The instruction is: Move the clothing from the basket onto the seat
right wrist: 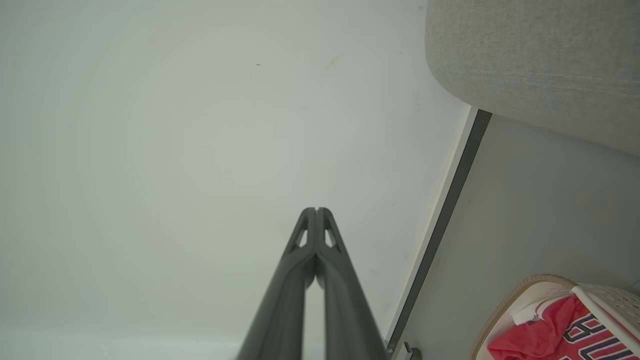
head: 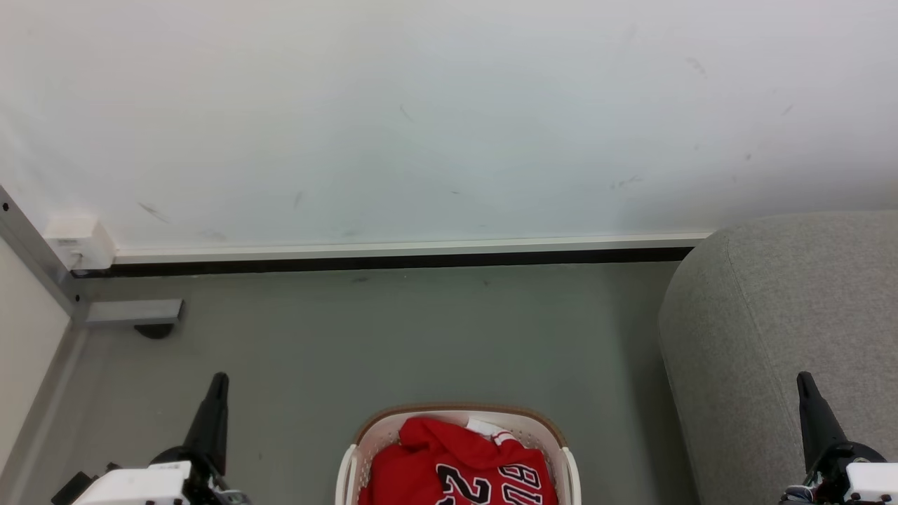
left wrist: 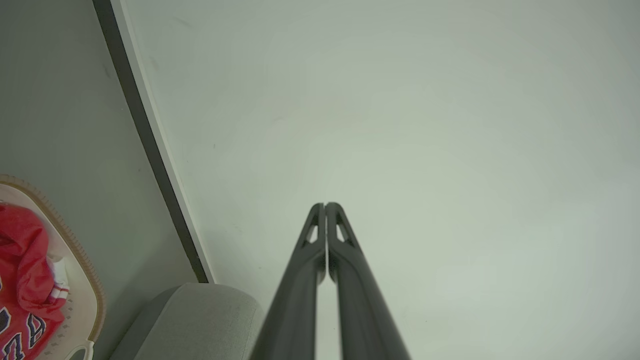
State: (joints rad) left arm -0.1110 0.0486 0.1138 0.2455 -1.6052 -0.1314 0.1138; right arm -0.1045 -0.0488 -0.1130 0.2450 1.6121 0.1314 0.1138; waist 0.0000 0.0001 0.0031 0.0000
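Note:
The red clothing [head: 459,466], a jersey with a black "23", lies crumpled inside the cream basket [head: 372,429] on the floor at the bottom centre of the head view. The grey seat [head: 779,315] stands to the basket's right. My left gripper [head: 219,379] points up at the lower left, left of the basket, shut and empty. My right gripper [head: 803,379] points up at the lower right, in front of the seat, shut and empty. The wrist views show each gripper [left wrist: 325,205] [right wrist: 317,210] with fingers pressed together, aimed at the white wall, with the clothing [left wrist: 22,270] [right wrist: 550,332] off to one side.
A white wall [head: 449,119] with a dark baseboard [head: 393,264] runs across behind the grey floor [head: 393,337]. A metal frame and foot [head: 133,313] stand at the left corner, under a small white box [head: 77,238].

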